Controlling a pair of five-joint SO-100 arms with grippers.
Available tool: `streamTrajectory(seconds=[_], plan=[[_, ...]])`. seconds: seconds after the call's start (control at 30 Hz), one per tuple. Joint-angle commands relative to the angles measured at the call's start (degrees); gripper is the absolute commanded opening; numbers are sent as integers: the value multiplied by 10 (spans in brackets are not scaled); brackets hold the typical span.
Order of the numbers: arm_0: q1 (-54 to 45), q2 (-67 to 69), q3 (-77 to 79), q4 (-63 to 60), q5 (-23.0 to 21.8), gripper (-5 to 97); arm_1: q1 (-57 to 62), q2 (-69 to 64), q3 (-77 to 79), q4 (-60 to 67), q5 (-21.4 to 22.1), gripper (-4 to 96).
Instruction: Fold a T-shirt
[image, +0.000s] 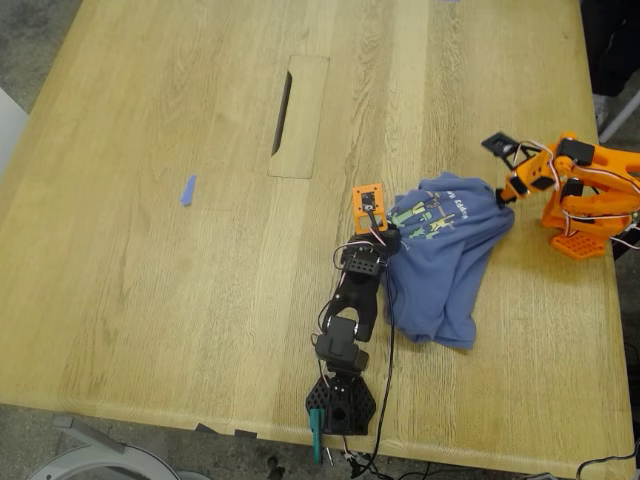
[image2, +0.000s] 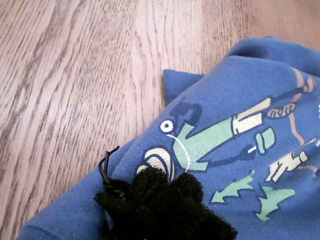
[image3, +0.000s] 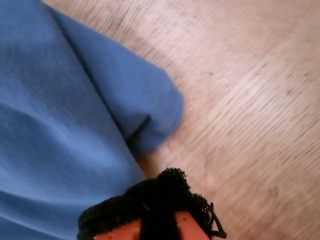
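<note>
The periwinkle-blue T-shirt (image: 445, 260) lies bunched on the wooden table (image: 150, 250) between the two arms, its green-and-yellow cartoon print (image2: 215, 145) facing up. My first gripper (image: 372, 222), on the black arm, is shut on the shirt's edge at the exterior view's left, next to the print; its black padded finger (image2: 160, 205) presses on the cloth. My second gripper (image: 506, 194), on the orange arm, holds the shirt's corner at the exterior view's right. Its black pad (image3: 160, 200) sits over the blue fabric (image3: 65, 125), by a rounded fold (image3: 150, 110).
A small blue strip (image: 188, 190) lies on the table toward the exterior view's left. A rectangular cutout with a dark slot (image: 297, 115) is set into the tabletop behind the arms. The orange arm's base (image: 585, 215) stands near the table's edge at the exterior view's right.
</note>
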Motion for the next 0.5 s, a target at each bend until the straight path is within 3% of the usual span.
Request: streamTrajectory(seconds=[0.0,0.3,0.47], plan=[[-3,69,-62,32,12,14,11,-33,-77,3,-6,0],[123,76,-244,169,23,19,-18,-228,-328,15,-12,0],[174,23,-312,183,25,19,-78,-349,-442,-4,-8,0]])
